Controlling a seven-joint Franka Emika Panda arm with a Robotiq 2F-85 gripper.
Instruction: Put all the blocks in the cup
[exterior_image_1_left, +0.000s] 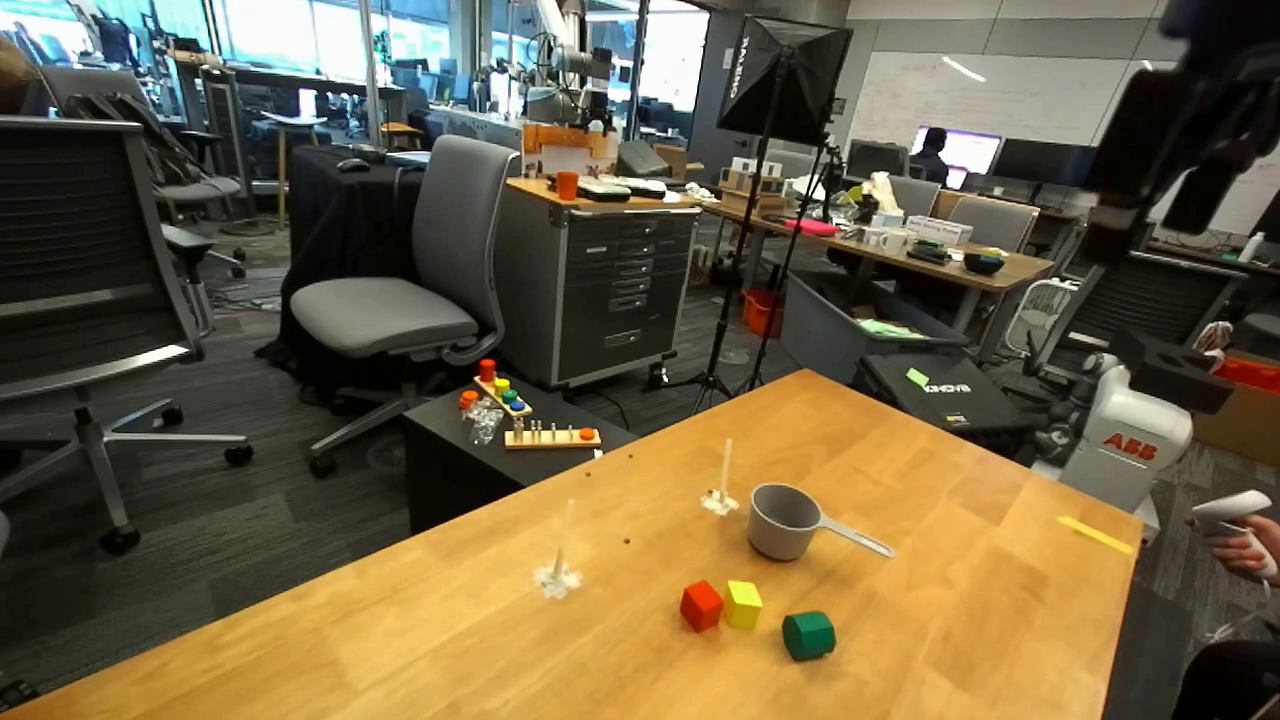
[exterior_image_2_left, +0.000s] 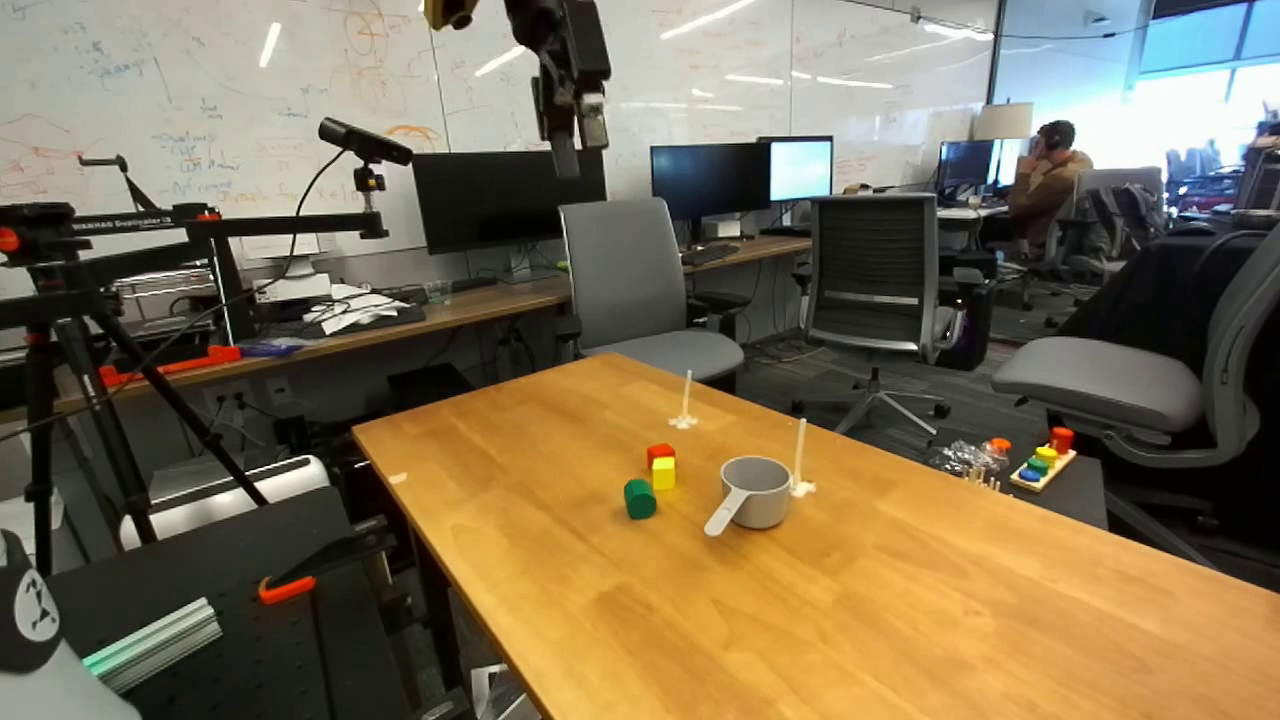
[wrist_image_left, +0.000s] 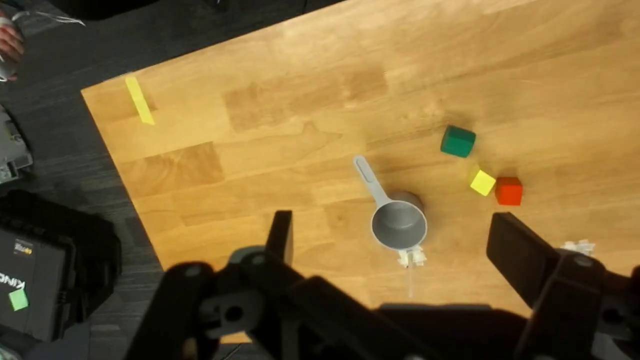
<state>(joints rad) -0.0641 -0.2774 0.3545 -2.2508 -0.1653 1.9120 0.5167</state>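
My claw (wrist_image_left: 392, 227) hung high over the table (wrist_image_left: 280, 165), its fingers (wrist_image_left: 520, 255) spread wide with nothing between them; I judged that pose suited a grip not yet begun. The red block (wrist_image_left: 509, 191), yellow block (wrist_image_left: 482, 182) and green block (wrist_image_left: 458, 141) all lay on the table outside the cup (exterior_image_1_left: 780, 540), so none of the task was done. The first two sat so close that I could not tell whether they touched, and a finger would likely have struggled to slip between. The green block lay apart from both, probably the easiest first pick. The cup stood upright near a peg (exterior_image_1_left: 726, 465), mouth up so that it could receive. Its handle (wrist_image_left: 376, 188) pointed to one side, not toward the blocks, so it seemed unlikely to bar a drop.
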